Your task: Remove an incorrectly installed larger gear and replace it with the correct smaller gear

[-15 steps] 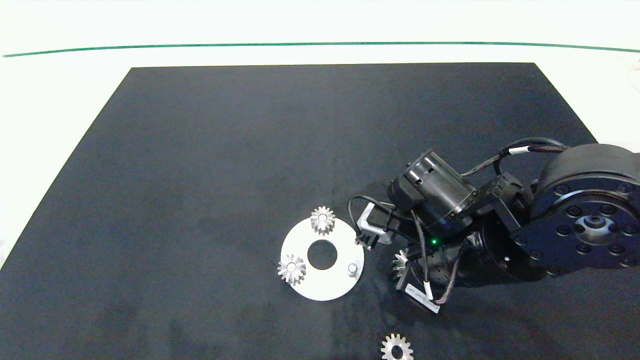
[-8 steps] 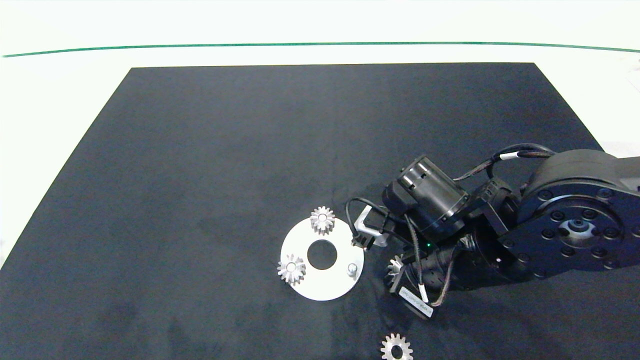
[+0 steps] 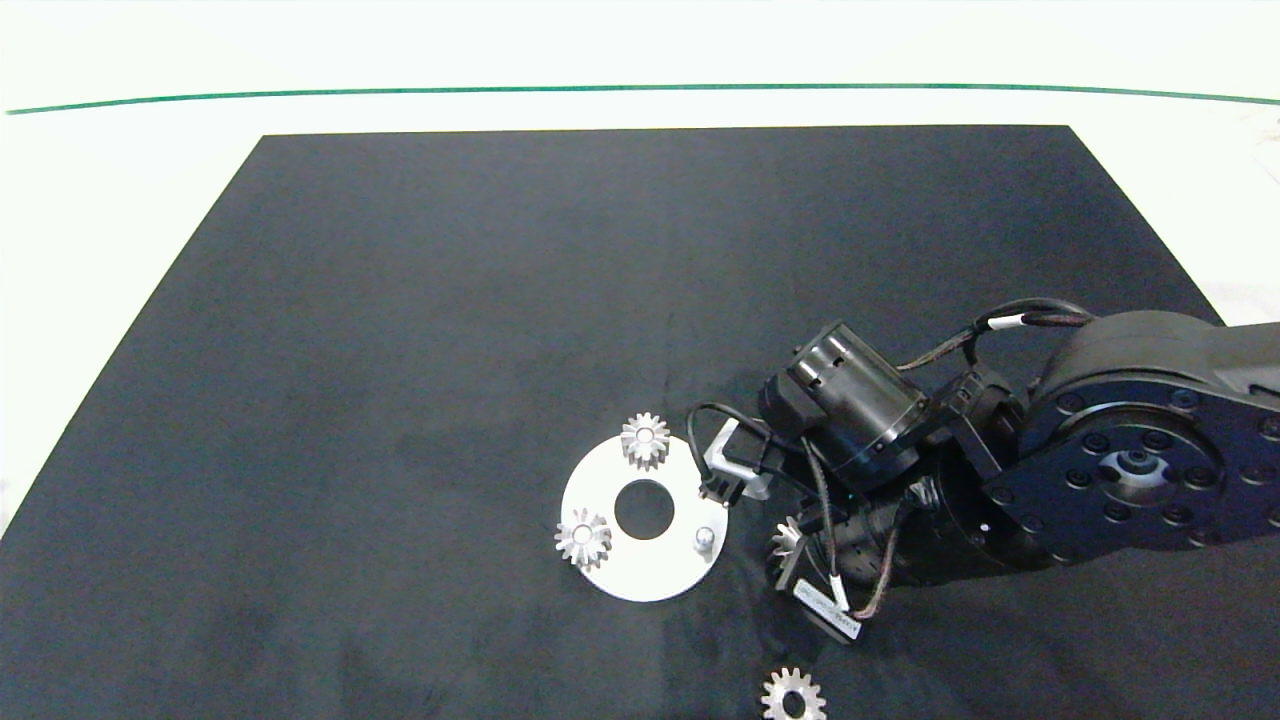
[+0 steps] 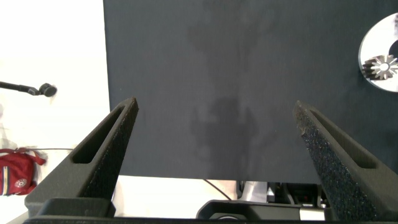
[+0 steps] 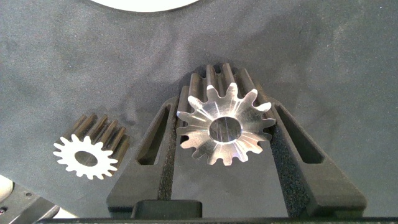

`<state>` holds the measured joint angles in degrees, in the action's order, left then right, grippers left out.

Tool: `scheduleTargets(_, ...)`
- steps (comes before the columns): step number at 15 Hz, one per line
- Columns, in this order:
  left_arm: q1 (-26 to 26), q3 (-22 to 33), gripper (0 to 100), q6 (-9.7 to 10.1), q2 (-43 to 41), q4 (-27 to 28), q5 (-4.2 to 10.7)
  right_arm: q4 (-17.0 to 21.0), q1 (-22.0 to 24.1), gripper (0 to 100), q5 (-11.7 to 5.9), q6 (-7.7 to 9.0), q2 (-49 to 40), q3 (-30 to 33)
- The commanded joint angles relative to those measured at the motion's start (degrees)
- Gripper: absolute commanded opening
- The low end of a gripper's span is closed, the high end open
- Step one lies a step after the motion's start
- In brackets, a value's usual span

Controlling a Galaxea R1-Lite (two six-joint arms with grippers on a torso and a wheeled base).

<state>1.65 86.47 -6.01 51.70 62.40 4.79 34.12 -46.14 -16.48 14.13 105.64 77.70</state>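
I am seeing the black mat (image 3: 420,330) lying open beyond and left of the round plate (image 3: 640,575). Two small gears (image 3: 645,440) (image 3: 583,538) are crowding its far and left edges, while a bare peg (image 3: 705,538) is standing at its right edge. The right gripper (image 3: 790,548), gripping the larger gear (image 5: 225,129), is blocking the plate's right side, and the smaller gear (image 3: 793,695) is lying nearer me, well apart.

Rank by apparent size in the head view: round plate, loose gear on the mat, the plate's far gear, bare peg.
Largest first: round plate; loose gear, slightly wider than the next, though cropped by the frame edge; far gear; bare peg.
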Motion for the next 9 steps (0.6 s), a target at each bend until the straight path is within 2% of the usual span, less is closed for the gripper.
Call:
scheduleTargets(1, 0.02, -0.07, 100, -0.05, 0.07, 0.35, 0.04, 0.24, 0.0, 100, -0.13, 0.2, 0.09, -0.1)
scheduleTargets(6, 0.02, -0.07, 100, -0.05, 0.07, 0.35, 0.04, 0.24, -0.26, 100, -0.39, 0.37, -1.58, -1.15)
scheduleTargets(8, 0.02, 0.02, 100, -0.05, 0.07, 0.35, 0.04, 0.33, -0.97, 100, -0.57, 0.55, -5.45, -1.94)
scheduleTargets(9, 0.02, 0.02, 100, -0.05, 0.07, 0.35, 0.04, 0.33, -2.99, 100, -0.83, 0.55, -8.26, -2.64)
